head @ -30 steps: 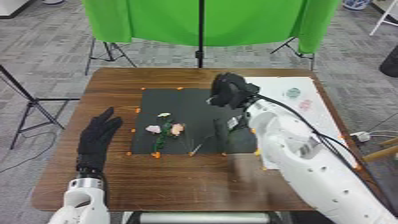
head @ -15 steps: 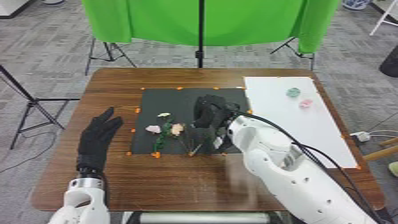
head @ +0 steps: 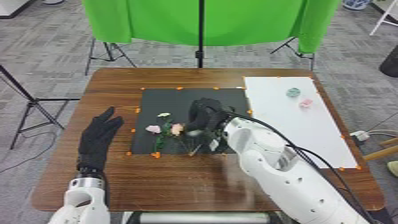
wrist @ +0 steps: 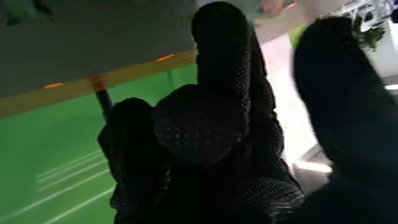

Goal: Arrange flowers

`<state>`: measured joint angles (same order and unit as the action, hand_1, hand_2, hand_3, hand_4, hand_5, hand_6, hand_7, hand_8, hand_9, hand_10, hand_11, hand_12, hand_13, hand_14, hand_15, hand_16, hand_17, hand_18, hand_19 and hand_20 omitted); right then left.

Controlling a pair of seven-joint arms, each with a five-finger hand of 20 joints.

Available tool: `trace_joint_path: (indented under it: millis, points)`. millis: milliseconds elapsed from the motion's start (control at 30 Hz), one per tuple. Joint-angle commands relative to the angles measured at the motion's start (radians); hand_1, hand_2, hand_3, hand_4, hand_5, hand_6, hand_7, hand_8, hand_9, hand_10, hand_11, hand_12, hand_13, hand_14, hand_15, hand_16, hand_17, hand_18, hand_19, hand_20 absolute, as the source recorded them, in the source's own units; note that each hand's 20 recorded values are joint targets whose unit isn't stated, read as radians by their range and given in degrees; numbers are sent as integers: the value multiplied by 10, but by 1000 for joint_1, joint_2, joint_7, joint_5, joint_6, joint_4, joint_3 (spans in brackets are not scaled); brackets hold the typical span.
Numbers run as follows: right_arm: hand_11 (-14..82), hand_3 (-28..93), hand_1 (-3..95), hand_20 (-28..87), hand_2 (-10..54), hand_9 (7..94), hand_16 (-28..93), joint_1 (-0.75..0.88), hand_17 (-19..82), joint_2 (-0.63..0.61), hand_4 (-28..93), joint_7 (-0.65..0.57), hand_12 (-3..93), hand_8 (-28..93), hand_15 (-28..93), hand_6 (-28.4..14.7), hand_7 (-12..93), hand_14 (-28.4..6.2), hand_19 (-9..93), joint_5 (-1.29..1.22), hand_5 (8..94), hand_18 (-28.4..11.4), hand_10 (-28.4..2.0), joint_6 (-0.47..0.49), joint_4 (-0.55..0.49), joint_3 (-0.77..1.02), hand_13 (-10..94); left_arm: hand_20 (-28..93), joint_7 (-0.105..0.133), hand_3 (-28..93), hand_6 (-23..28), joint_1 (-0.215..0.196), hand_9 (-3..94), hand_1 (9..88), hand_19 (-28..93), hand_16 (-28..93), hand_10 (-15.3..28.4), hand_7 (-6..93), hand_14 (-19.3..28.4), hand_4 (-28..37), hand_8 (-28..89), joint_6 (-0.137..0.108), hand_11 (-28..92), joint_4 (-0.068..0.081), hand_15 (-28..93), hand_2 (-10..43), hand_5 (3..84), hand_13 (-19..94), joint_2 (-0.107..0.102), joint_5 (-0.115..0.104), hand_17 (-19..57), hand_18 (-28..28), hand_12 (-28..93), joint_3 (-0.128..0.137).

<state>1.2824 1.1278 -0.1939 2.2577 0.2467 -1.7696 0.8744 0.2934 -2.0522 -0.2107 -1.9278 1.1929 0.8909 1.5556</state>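
Lying on the left part of the black mat (head: 164,102) are a pink flower (head: 154,129), a peach flower (head: 177,128) and a small white flower (head: 163,115). Their heads look soft and round, and thin green stems (head: 159,144) run down toward the near edge.

The right hand (head: 206,115) is over the mat, just to the right of the peach flower. It has come in from the right side of the mat, closer to the flowers, and more of the white sheet (head: 275,115) shows now. The flowers and the left hand (head: 93,137) are where they were.

In the right wrist view, the right hand (wrist: 249,200) looks only part open, with a small gap by its thumb. Its black glove is bumpy cloth. The left hand is open, its straight fingers pointing away over the brown wood table (head: 160,185).

Orange bits (head: 156,155) sit along the mat's edges. The sheet is flat and smooth, and a little green thing (head: 293,92) and a little pink thing (head: 306,103) are near its far end. Past the table, a bright green cloth (head: 151,20) hangs in folds behind a thin black pole (head: 201,30), over a gray floor (head: 53,45).
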Motion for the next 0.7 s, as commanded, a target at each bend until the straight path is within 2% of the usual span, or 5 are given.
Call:
trace_joint_path:
  millis: [33,167,400,567,700]
  points:
    - [291,620,377,576,-95,840,353,6,623,2,-130,18,260,-91,599,5,196,-23,932,28,702,-119,-113,27,1,25,895,191,-11,659,31,-19,454,202,46,21,134,92,149,-267,-57,9,170,20,103,18,456,356,14,5,50,121,142,-7]
    - [294,613,372,577,-95,839,351,-4,621,-12,-131,26,262,-91,602,6,191,-25,932,30,694,-120,-116,23,-26,68,893,191,-5,659,30,-28,453,203,46,22,134,94,149,-265,-56,7,170,14,102,17,455,355,18,6,50,121,143,-5]
    - [291,615,344,574,-95,830,351,-3,605,-105,-128,-111,262,-88,601,6,185,-33,932,58,686,-128,-126,-140,-88,274,880,190,-5,658,30,-28,453,204,45,23,134,94,149,-264,-56,4,170,13,102,16,455,354,11,6,49,122,143,0]
    - [246,604,326,547,-89,783,346,6,562,-119,-113,-231,252,-80,592,-3,162,-56,932,218,669,-146,-141,-39,13,442,840,191,-9,659,29,-38,454,204,46,23,134,94,150,-264,-56,3,170,10,102,15,454,355,13,7,48,122,142,3]
    - [221,589,304,531,-81,735,342,23,548,-98,-104,-297,254,-68,596,-14,133,-70,932,268,627,-152,-158,106,100,547,814,190,-14,659,30,-37,454,204,45,23,134,93,149,-264,-56,6,170,10,102,15,455,355,11,9,48,123,143,1]
